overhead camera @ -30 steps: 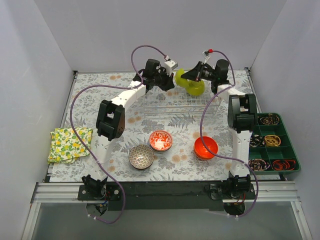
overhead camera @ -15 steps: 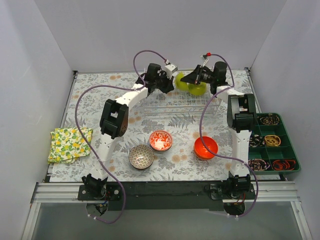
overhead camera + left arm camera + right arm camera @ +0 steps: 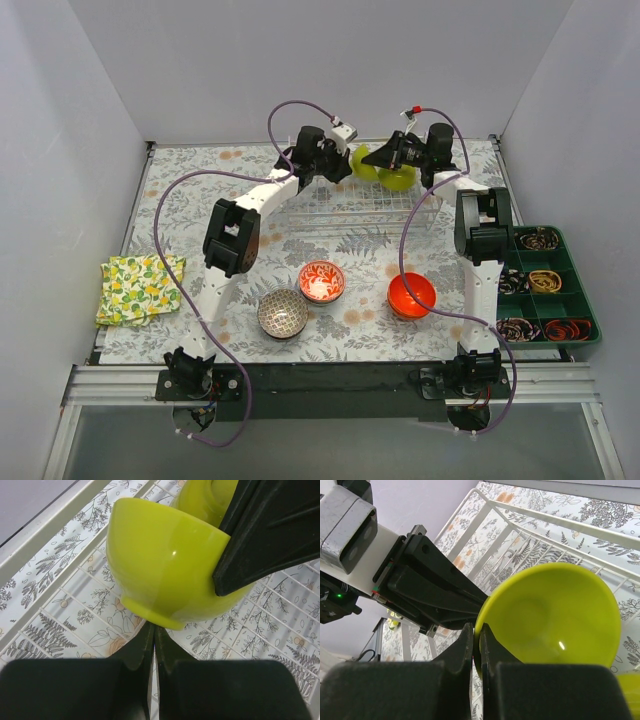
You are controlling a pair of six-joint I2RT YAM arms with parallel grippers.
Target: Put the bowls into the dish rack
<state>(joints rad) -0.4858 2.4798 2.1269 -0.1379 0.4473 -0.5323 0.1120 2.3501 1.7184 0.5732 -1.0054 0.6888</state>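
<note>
Floral table [image 3: 180, 200], rack [image 3: 350, 212] at back; right gripper [image 3: 476, 635] pinches lime bowl [image 3: 555, 615] rim above it; left gripper [image 3: 154, 630] closed, empty.

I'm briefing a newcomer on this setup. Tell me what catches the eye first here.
Both arms meet at the far side above the dish rack. There the right gripper pinches the rim of a lime-green bowl, and the shut left gripper points at its foot from close by. Nearer the bases, three bowls sit on the floral table: a red-and-white patterned bowl, a dark patterned bowl and an orange-red bowl.
</note>
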